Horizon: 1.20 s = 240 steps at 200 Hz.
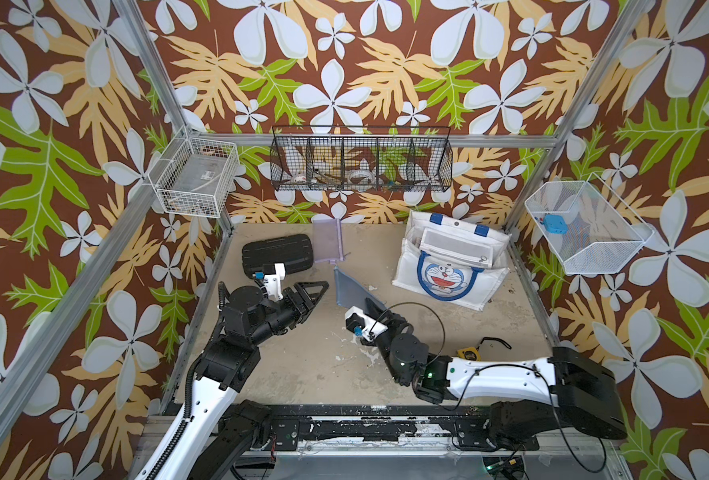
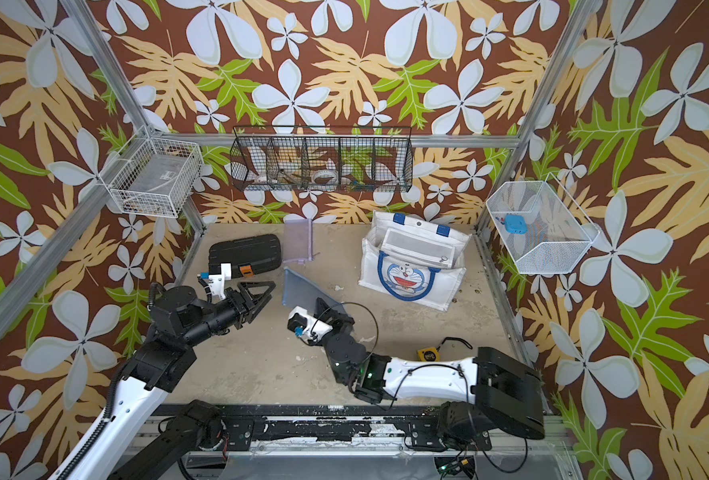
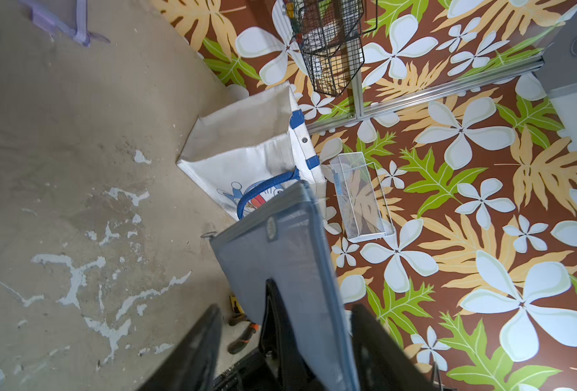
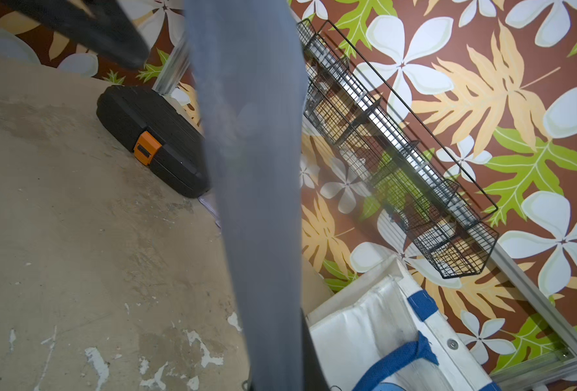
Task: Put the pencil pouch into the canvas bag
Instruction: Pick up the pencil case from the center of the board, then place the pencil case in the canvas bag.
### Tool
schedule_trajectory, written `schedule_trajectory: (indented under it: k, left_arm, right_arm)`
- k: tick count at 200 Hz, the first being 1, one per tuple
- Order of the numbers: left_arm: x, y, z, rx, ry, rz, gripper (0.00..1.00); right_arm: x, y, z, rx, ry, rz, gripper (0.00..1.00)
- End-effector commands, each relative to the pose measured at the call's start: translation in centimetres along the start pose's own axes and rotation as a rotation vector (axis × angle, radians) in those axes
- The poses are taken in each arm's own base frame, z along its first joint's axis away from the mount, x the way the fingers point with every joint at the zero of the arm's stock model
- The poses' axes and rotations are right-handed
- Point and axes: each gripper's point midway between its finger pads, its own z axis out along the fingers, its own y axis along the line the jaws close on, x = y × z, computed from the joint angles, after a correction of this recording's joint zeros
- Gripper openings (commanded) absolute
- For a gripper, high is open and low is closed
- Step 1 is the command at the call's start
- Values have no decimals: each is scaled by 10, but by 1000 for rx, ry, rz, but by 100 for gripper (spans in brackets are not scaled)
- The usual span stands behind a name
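1. Top views: in both top views the right pincer (image 1: 372, 306) (image 2: 323, 305) is clamped shut on the near end of the grey-blue pencil pouch (image 1: 350, 286) (image 2: 301, 286), which sticks up at a tilt over the tabletop (image 1: 303, 365).
   - The left pincer (image 1: 320, 294) (image 2: 267, 293) has its jaws spread, just beside the pouch's edge, and grips nothing.
   - The canvas bag (image 1: 481, 286) stands near the back right corner with its mouth open and a white mesh pouch (image 1: 452, 247) inside.
   - The pencil pouch is outside the bag, between it and the left pincer.
   - A black case (image 1: 277, 253) and a purple mesh pouch (image 1: 328, 241) lie by the back wall.
   - A yellow tape measure (image 1: 468, 354) lies near the right arm (image 1: 502, 374).
2. Left wrist view: the left pincer's fingers (image 3: 195, 345) stand wide apart, with the pencil pouch (image 3: 290, 270) showing between them.
   - I cannot tell whether either finger brushes it.
   - One dark finger (image 3: 275, 321) of the right pincer lies against the pouch's lower part.
   - Beyond the pouch stands the canvas bag (image 3: 246, 135).
3. Right wrist view: the pencil pouch (image 4: 253, 169) runs the whole height of the picture, with a finger (image 4: 310, 359) of the right pincer pressed to its side.
   - The black case (image 4: 151, 135) lies behind it, and the canvas bag (image 4: 365, 321) is just beside it.
   - A blurred finger (image 4: 77, 27) of the left pincer is apart from the pouch.
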Motion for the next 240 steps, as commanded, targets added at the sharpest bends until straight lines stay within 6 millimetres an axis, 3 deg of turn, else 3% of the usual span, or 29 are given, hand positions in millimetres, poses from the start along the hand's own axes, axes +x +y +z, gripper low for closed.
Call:
schedule_trajectory:
  k: [1,30,68,94,121,136,155,180,210,240]
  left_arm:
    - [-14,-7,1,2,-63,124,89]
    - [-17,-1,9,3,-71,190,94]
    - [-8,32,19,-9,-69,232,94]
    - [5,47,31,-2,0,238,94]
    - [9,44,34,33,25,267,94]
    - [11,44,35,29,38,286,94]
    - [12,47,36,22,47,297,94]
    - [13,48,36,27,49,300,94]
    - [16,52,40,36,56,285,94]
    - [18,55,41,45,60,271,94]
  right_arm:
    - [16,0,-9,-118,10,28,0]
    - [5,-39,-21,-188,-34,25,0]
    - [-8,-122,-11,-82,-1,-42,0]
    - [9,-182,20,3,133,-120,0]
    - [42,-247,51,49,282,-127,0]
    - [56,-273,60,103,318,-156,0]
    - [77,-285,75,104,361,-173,0]
    - [112,-276,93,98,441,-170,0]
    - [155,-263,99,64,493,-127,0]
    - [184,-265,102,90,568,-123,0]
